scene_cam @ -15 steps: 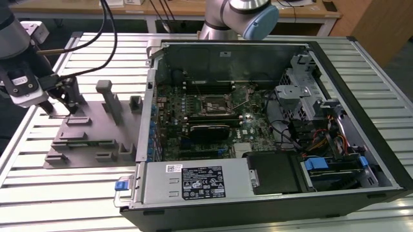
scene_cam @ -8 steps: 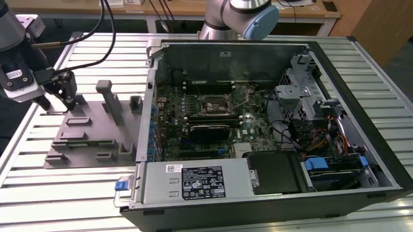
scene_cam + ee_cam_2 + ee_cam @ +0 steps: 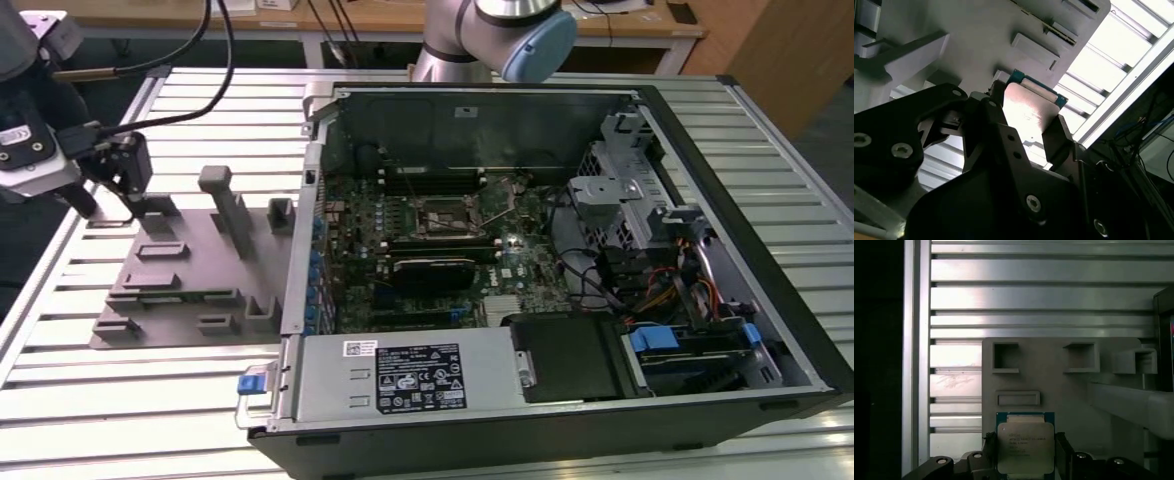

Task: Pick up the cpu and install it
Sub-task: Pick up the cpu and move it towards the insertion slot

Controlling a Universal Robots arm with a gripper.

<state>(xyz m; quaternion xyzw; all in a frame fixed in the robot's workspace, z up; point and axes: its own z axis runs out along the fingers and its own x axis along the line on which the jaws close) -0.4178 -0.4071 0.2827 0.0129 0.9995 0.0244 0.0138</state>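
Pincer (image 3: 1029,122) tight around cpu (image 3: 1025,447)

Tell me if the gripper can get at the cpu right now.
Likely yes: the gripper's fingers bracket the cpu over the fixture, seemingly touching both its edges, with nothing in between.

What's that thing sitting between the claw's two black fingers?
The cpu, its silver top showing, held between the fingers of the gripper, in both wrist views.
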